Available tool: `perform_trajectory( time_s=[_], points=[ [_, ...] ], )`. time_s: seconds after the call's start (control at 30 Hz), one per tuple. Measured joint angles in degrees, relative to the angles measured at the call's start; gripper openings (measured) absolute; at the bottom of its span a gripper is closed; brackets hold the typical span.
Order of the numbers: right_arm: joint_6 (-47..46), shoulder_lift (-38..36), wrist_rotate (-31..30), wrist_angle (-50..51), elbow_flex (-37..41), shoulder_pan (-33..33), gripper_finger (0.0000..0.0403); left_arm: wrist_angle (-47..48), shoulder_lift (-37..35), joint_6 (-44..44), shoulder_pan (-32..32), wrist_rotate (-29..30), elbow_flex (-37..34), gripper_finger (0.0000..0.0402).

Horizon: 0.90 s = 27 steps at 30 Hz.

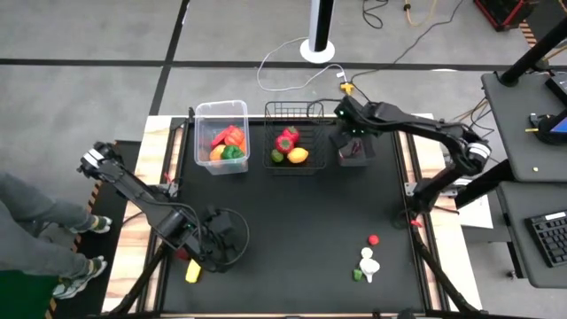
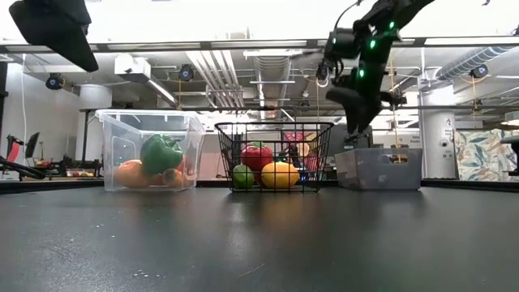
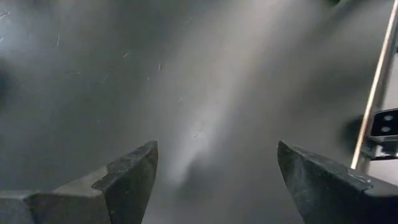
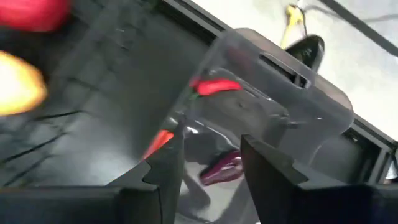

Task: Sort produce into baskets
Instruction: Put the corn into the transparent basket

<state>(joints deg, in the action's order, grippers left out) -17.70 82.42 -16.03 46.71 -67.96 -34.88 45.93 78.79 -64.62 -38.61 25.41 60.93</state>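
My right gripper [image 4: 208,146] hangs open just above the dark smoky bin [image 2: 381,169] at the table's far right. A red chili [image 4: 214,86], an orange-red piece [image 4: 160,142] and a purple piece [image 4: 222,168] show inside the bin, beyond the fingers. The clear tub [image 1: 198,133] holds red, orange and green produce. The black wire basket [image 1: 293,105] holds a red pepper [image 1: 285,140], a yellow fruit [image 1: 299,155] and a green one. My left gripper [image 3: 217,155] stands open over bare table at the near left.
Loose produce lies near the table's right front: a small red piece [image 1: 374,239], a white one [image 1: 368,263] and a green one [image 1: 358,275]. A yellow piece [image 1: 193,272] lies by the left arm. A person's legs show beyond the left edge.
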Motion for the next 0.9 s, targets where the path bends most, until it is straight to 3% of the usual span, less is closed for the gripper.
perform_trajectory(
  time_s=[0.3,0.47,0.9],
  points=[
    [-6.27,-7.99,0.27,3.82,0.00,14.36,0.0151,-0.06,1.74,3.13,0.00,0.53,0.23,0.0311],
    [-13.72,-10.90,3.52,6.74,0.00,23.42,0.0157,-0.12,1.74,6.80,0.26,1.09,0.63,0.0311],
    [-30.15,-9.94,8.80,9.20,0.09,43.80,0.0208,0.13,1.74,12.72,1.14,0.90,1.09,0.0311]
  ],
)
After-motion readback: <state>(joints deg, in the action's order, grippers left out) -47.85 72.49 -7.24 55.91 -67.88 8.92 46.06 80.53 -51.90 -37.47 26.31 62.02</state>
